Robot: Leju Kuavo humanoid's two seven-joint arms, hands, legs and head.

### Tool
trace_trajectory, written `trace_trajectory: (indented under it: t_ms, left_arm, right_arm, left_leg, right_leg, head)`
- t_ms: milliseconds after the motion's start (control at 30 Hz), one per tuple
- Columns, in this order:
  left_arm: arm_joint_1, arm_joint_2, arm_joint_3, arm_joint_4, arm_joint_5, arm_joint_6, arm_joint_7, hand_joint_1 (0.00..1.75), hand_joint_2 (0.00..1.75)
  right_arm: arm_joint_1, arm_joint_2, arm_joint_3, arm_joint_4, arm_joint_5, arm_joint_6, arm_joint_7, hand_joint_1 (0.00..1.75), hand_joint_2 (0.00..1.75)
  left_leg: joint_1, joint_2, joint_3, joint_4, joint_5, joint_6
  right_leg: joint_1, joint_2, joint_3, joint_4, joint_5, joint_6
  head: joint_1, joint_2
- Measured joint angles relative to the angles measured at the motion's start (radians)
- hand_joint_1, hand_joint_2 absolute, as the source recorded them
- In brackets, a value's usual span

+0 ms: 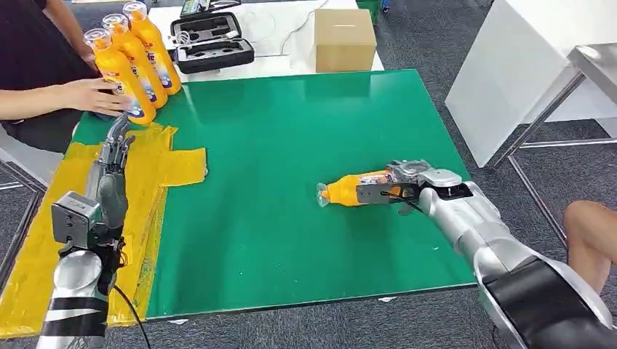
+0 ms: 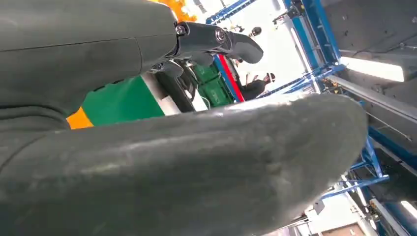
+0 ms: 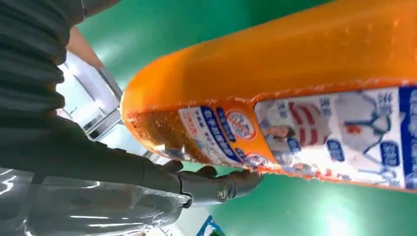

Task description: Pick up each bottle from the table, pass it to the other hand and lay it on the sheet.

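Right hand (image 1: 396, 187) grasps a lying orange bottle (image 1: 348, 193) mid-table; left hand (image 1: 115, 149), released, hovers over the yellow sheet (image 1: 44, 240).

four orange bottles (image 1: 354, 191), one cardboard box (image 1: 345, 39), one black case (image 1: 213, 53)

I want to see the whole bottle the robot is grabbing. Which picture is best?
The head view: the bottle lies whole on the green table, right hand around it. The right wrist view shows its label close up.

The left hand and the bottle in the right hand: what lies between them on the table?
In the head view, only bare green mat and the yellow sheet's edge separate left hand from bottle.
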Motion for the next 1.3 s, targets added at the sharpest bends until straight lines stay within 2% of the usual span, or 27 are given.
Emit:
trace_trajectory:
  t_ms: [100,233,300,333,467,500,533,767,900,1067,1100,1300]
  left_arm:
    - [-0.002,0.0,0.0,0.004,0.003,0.0,-0.002,0.0,0.0]
    - [-0.028,0.002,0.0,0.031,0.016,-0.002,-0.011,0.0,0.0]
    - [-0.043,0.003,-0.004,0.049,0.022,-0.003,-0.015,0.0,0.0]
    - [-0.051,0.004,-0.005,0.058,0.023,-0.003,-0.016,0.0,0.0]
    - [-0.072,0.005,-0.016,0.082,0.027,-0.002,-0.017,0.0,0.0]
    - [-0.075,0.006,-0.018,0.087,0.027,-0.001,-0.017,0.0,0.0]
    - [-0.077,0.006,-0.021,0.092,0.028,0.0,-0.017,0.0,0.0]
    - [-0.083,0.007,-0.029,0.107,0.035,0.002,-0.017,0.0,0.0]
    - [-0.083,0.009,-0.029,0.113,0.036,0.003,-0.017,0.0,0.0]
    - [-0.083,0.009,-0.029,0.114,0.036,0.004,-0.017,0.0,0.0]
    - [-0.083,0.009,-0.029,0.114,0.037,0.004,-0.017,0.0,1.75]
    - [-0.081,0.01,-0.029,0.114,0.083,-0.03,0.025,0.0,1.75]
  right_arm:
    - [-0.005,0.002,0.01,0.01,0.006,0.042,-0.013,0.0,1.75]
    - [-0.004,0.002,0.053,0.045,0.026,0.159,-0.049,0.0,1.75]
    - [0.002,0.002,0.073,0.059,0.03,0.17,-0.061,0.0,1.75]
    - [0.002,0.002,0.082,0.065,0.031,0.17,-0.061,0.37,1.75]
    - [0.003,0.003,0.105,0.08,0.032,0.17,-0.054,0.37,1.75]
    - [0.003,0.003,0.109,0.082,0.03,0.17,-0.053,1.69,1.75]
    - [0.003,0.003,0.114,0.085,0.029,0.17,-0.053,1.75,1.75]
    - [0.002,0.002,0.122,0.089,0.014,0.166,-0.04,1.75,1.75]
    - [-0.001,0.002,0.119,0.089,0.005,0.164,-0.036,1.75,1.75]
    - [-0.002,0.002,0.118,0.089,0.001,0.163,-0.036,1.75,1.75]
    - [-0.001,0.002,0.118,0.089,-0.003,0.16,-0.033,1.75,1.75]
    - [0.018,0.009,0.078,0.089,-0.097,0.09,0.017,1.75,1.75]
  left_leg:
    - [0.0,0.0,0.0,0.0,0.0,0.0]
    - [0.0,0.0,0.0,0.0,0.0,0.0]
    - [0.0,0.0,0.002,0.0,0.0,0.0]
    - [0.0,0.0,0.003,0.0,0.0,0.0]
    - [0.0,0.001,0.008,0.0,-0.001,0.0]
    - [0.0,0.001,0.009,0.0,-0.001,0.0]
    - [0.0,0.001,0.01,0.0,-0.001,0.0]
    - [0.0,0.0,0.016,0.0,-0.001,0.0]
    - [0.0,-0.001,0.017,0.0,-0.001,0.001]
    - [0.0,0.0,0.018,0.0,-0.001,0.001]
    - [0.0,0.0,0.018,0.0,-0.001,0.001]
    - [0.0,0.0,0.018,0.0,-0.001,0.001]
  right_leg:
    - [0.0,0.0,0.0,0.0,0.0,0.0]
    - [0.0,-0.001,0.0,0.0,0.0,0.0]
    - [0.0,-0.001,0.001,0.0,0.0,0.0]
    - [0.0,0.0,0.002,0.0,0.0,0.0]
    - [0.0,0.0,0.006,-0.001,-0.001,0.0]
    - [0.0,0.0,0.007,-0.001,-0.001,0.0]
    - [0.0,0.0,0.008,-0.001,-0.001,0.0]
    - [0.0,0.0,0.007,-0.002,-0.002,0.001]
    - [0.0,0.0,0.016,-0.002,-0.002,0.002]
    - [0.0,0.0,0.016,-0.002,-0.002,0.002]
    - [0.0,0.0,0.016,-0.002,-0.002,0.002]
    - [0.0,0.0,0.017,-0.002,-0.001,0.002]
  head:
    - [0.0,0.0]
    - [0.0,0.0]
    - [0.0,0.0]
    - [0.0,0.0]
    - [0.0,0.0]
    - [0.0,0.0]
    - [0.0,0.0]
    - [0.0,0.0]
    - [0.0,0.0]
    - [0.0,0.0]
    - [0.0,0.0]
    - [0.0,0.0]
